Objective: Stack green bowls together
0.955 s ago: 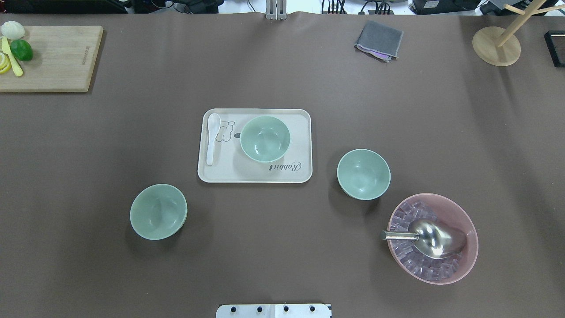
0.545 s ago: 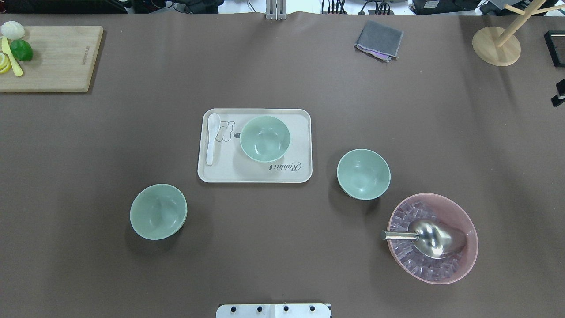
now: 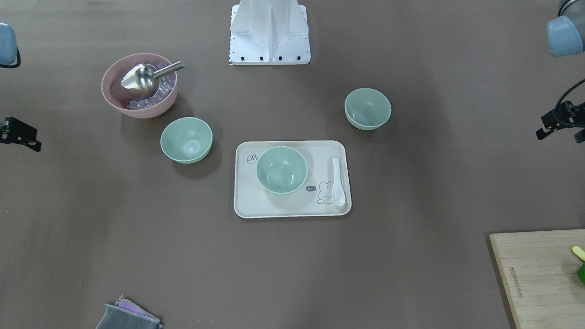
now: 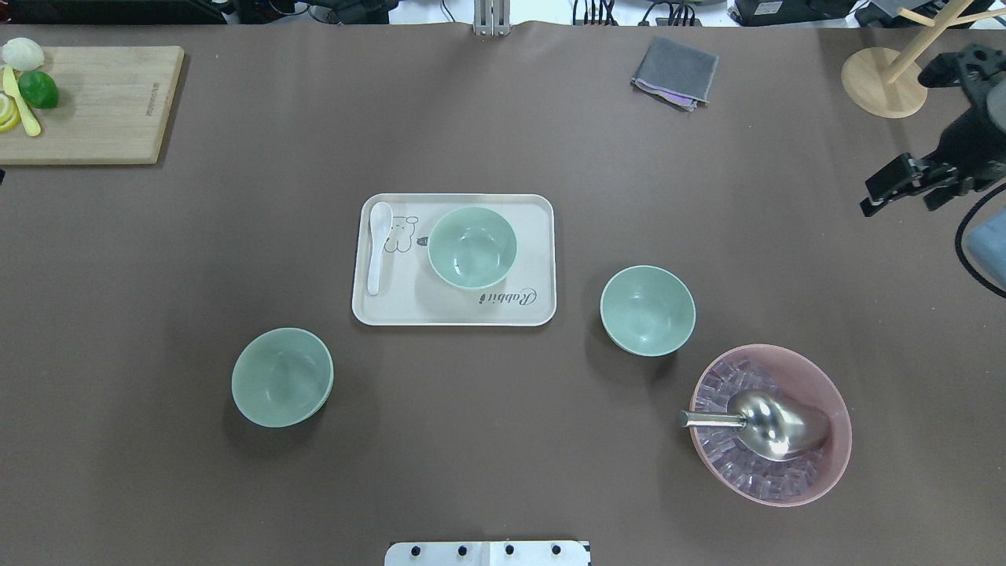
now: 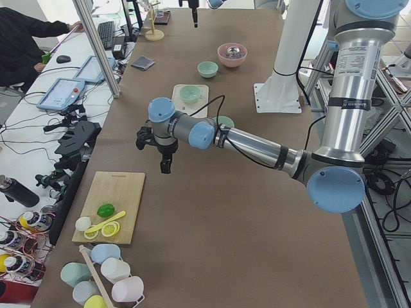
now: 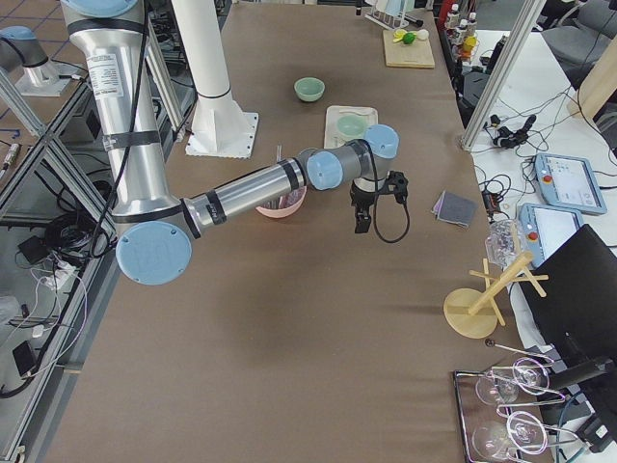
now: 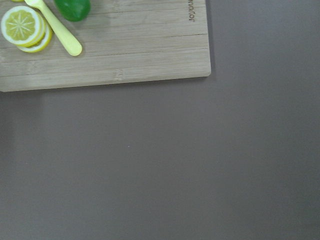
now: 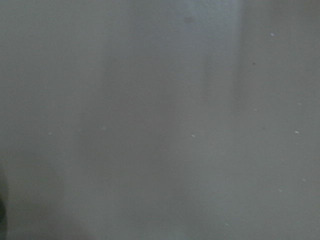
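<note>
Near the centre of the overhead view, the first green bowl [image 4: 472, 248] stands upright on the right half of the cream tray [image 4: 456, 317]. A white spoon [image 4: 379, 245] lies along the tray's left side.

The second green bowl [image 4: 648, 310] stands upright on the brown table [image 4: 503, 456], right of the tray and slightly lower in the frame. It is clear of the tray and just up-left of the pink bowl [image 4: 835, 464].

The third green bowl [image 4: 282, 377] stands upright on the table to the lower left of the tray, well apart from the other two. No bowl sits inside another, and no gripper touches any of them.

The pink bowl, at lower right, holds clear ice cubes [image 4: 747, 472] and a metal scoop [image 4: 774, 424] whose handle points left.

The right gripper [image 6: 362, 224] hangs fingers-down over bare table at the right edge of the overhead view, below the round wooden stand [image 4: 884, 82]. Its fingers are wide apart. Its wrist camera shows only blurred table.

The left gripper [image 5: 165, 167] hangs fingers-down over bare table just beside the cutting board [image 4: 94, 102] at upper left. Its fingers are wide apart. Its wrist camera shows the board's corner with lemon slices [image 7: 22, 27], a yellow knife [image 7: 57, 30] and a lime [image 7: 74, 7].

A grey cloth [image 4: 674, 71] lies at the top, right of centre.
</note>
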Tool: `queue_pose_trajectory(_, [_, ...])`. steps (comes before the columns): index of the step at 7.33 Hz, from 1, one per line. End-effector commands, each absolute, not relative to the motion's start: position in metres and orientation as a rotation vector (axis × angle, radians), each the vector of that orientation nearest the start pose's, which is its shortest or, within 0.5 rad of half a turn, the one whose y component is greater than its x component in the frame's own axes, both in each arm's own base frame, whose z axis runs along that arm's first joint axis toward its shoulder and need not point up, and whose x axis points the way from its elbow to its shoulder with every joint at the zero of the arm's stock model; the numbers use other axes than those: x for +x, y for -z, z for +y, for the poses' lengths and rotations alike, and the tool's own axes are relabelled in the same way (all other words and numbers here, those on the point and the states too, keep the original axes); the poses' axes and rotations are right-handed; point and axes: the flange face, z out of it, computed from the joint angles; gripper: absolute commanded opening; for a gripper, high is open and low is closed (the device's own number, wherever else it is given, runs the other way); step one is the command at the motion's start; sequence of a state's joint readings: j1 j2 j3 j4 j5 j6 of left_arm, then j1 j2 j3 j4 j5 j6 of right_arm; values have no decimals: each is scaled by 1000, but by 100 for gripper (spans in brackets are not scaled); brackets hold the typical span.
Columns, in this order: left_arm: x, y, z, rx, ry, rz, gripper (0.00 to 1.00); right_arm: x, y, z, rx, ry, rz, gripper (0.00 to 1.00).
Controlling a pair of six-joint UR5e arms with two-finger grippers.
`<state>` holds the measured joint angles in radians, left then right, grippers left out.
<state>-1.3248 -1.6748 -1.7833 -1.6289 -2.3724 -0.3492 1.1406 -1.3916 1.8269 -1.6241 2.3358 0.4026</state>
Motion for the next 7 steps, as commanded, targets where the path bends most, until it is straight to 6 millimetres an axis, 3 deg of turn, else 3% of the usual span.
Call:
queue_pose_trajectory(1, [78,-483,-536,117,-55,873,98,-255,-396,-523,113,337,-844,100])
queue_pose_trajectory(3, [79,-483,-536,120,-58,873,98,-315,-345,-516,163,445,-867,100])
queue_pose_trajectory(5, [79,-483,-536,119,-58,872,98,-357,-333,-509,212,497,-806,100])
queue_pose_trajectory(7, [79,-483,-536,118,-58,874,98,-380,-346,-512,214,625,-788,100])
